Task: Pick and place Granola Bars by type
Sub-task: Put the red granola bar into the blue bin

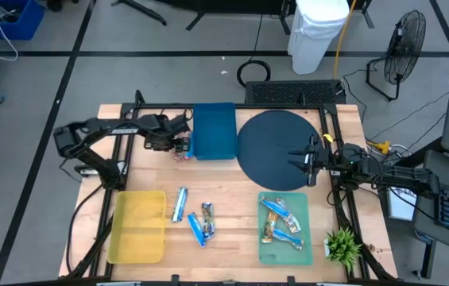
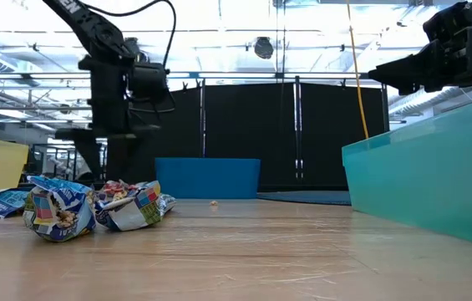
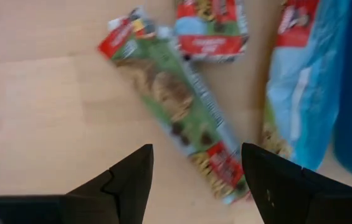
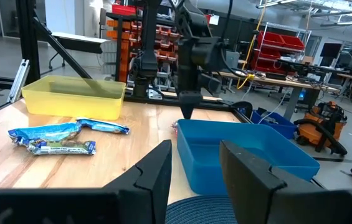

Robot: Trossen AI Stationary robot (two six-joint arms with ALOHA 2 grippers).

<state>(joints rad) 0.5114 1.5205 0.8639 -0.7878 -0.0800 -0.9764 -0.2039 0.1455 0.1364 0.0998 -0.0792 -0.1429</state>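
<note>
Seen from above, the near edge of the wooden table (image 1: 232,238) carries a yellow tray (image 1: 137,226) at 7 o'clock and a green tray (image 1: 285,230) at 5 o'clock, with a small potted plant (image 1: 342,246) just beside the green one at the table's corner. Several blue-and-white Granola Bars (image 1: 281,222) lie piled inside the green tray. Between the two trays, three more blue bars (image 1: 195,216) lie loose on bare wood, close together, with open board around them toward the centre.

Farther back, a round dark mat (image 1: 278,149) fills the middle right, and a blue bin (image 1: 214,131) stands just beside it at 11 o'clock, its far wall near the table's back edge. The right gripper (image 1: 310,161) hangs over the mat's 3 o'clock rim, its fingers (image 4: 149,177) parted with nothing between them.

The left gripper (image 1: 181,146) sits low, just beside the blue bin's left wall, at 10 o'clock. Its fingers (image 3: 129,180) stand wide apart, gripping nothing, over reddish multicoloured bars (image 3: 182,106) lying on the wood beside the bin wall. The bin wall closes that side; bare wood lies open toward 9 o'clock.

Beyond the back edge stand a white bucket (image 1: 317,32) and a floor fan (image 1: 405,48).
</note>
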